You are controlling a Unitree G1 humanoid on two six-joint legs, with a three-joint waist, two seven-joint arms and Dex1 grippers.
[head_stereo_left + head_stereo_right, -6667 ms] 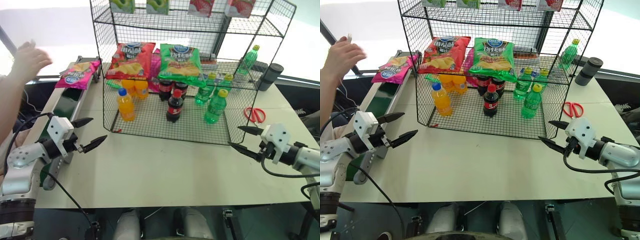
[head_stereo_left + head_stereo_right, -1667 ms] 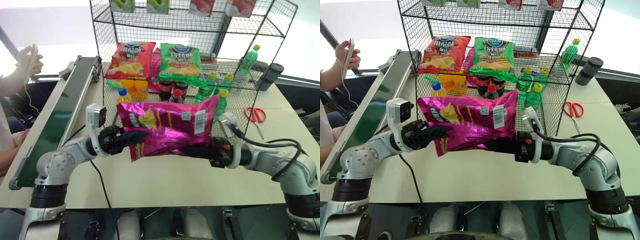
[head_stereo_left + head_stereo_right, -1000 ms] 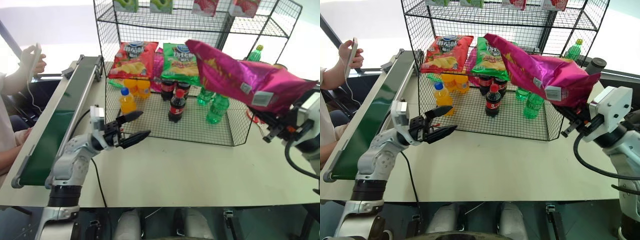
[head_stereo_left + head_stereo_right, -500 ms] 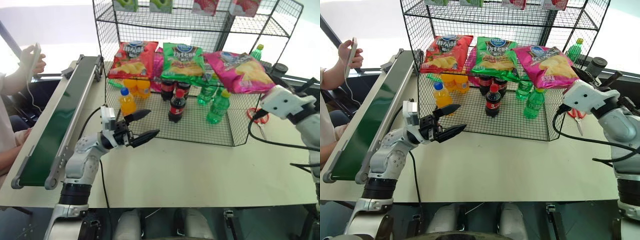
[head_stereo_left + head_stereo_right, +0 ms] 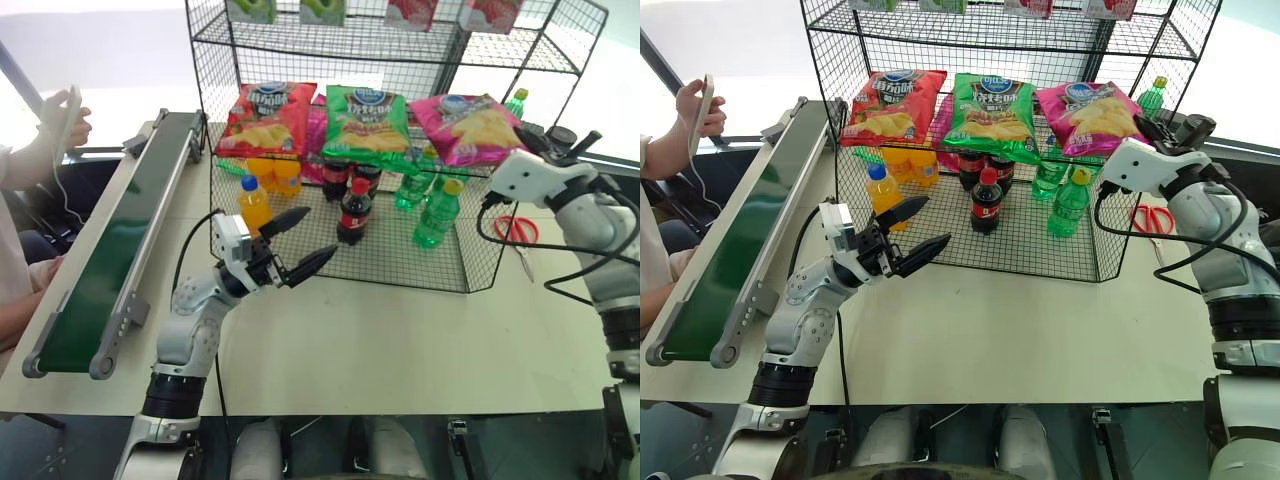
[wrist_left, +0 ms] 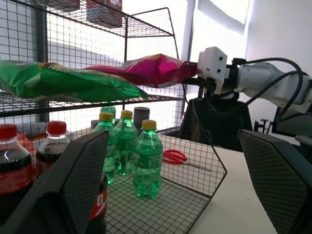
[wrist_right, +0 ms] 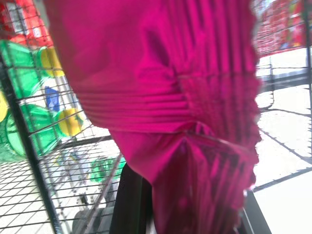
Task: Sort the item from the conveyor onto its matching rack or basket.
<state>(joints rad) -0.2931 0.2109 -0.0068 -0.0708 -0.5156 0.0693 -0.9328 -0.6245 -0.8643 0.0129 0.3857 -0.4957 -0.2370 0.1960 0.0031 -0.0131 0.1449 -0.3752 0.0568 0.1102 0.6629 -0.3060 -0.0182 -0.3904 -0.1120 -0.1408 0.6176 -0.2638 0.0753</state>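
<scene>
Clamped between the fingers of the right gripper (image 5: pixel 531 141), the pink chips bag (image 5: pixel 467 126) is held by its right edge and laid on the middle tier of the black wire rack (image 5: pixel 400 60), beside the green chips bag (image 5: pixel 367 122). The left gripper (image 5: pixel 305 242) is spread wide and empty over the tabletop (image 5: pixel 380 340) before the rack, the conveyor (image 5: pixel 120 245) along the left edge.

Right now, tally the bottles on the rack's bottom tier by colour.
Orange bottles: 3
Cola bottles: 3
Green bottles: 3
Total: 9
</scene>
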